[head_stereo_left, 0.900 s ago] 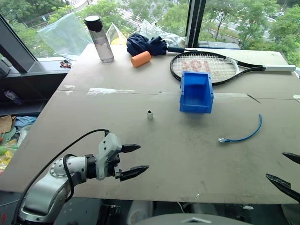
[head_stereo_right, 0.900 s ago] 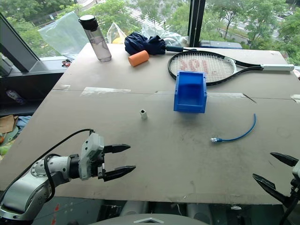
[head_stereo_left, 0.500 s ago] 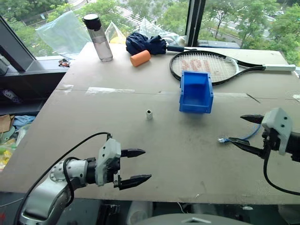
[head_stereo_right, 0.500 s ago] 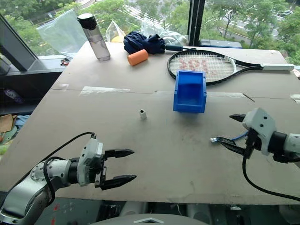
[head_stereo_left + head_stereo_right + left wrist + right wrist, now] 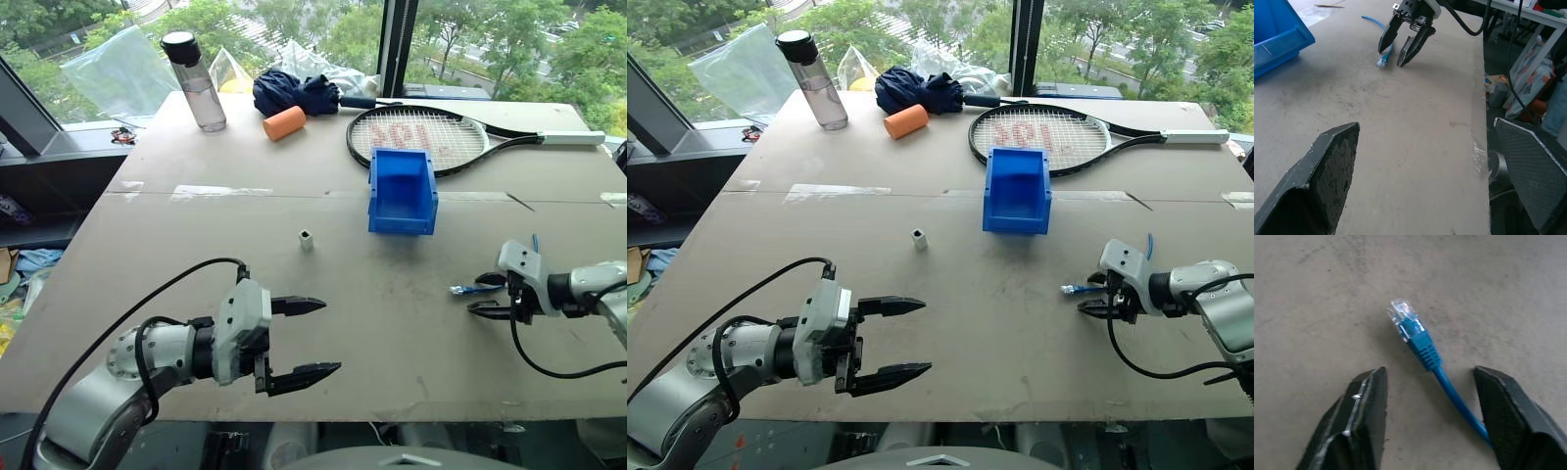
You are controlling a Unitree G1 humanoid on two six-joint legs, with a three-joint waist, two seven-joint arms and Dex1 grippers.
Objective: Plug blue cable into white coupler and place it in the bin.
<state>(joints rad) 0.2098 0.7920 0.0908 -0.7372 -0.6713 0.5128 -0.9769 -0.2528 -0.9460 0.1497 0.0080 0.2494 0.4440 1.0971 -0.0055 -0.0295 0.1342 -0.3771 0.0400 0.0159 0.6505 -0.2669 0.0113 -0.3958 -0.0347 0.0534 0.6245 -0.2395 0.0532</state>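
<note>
With the right pincer (image 5: 1095,297) spread open astride the blue cable (image 5: 1422,350) just behind its plug, close squarely there; left pincer (image 5: 306,340) waits wide

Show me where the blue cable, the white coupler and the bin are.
blue cable (image 5: 1422,345): right wrist view, on the blue boot behind the clear plug.
white coupler (image 5: 307,240): left eye view, on its side face.
bin (image 5: 403,214): left eye view, on its front wall.
</note>
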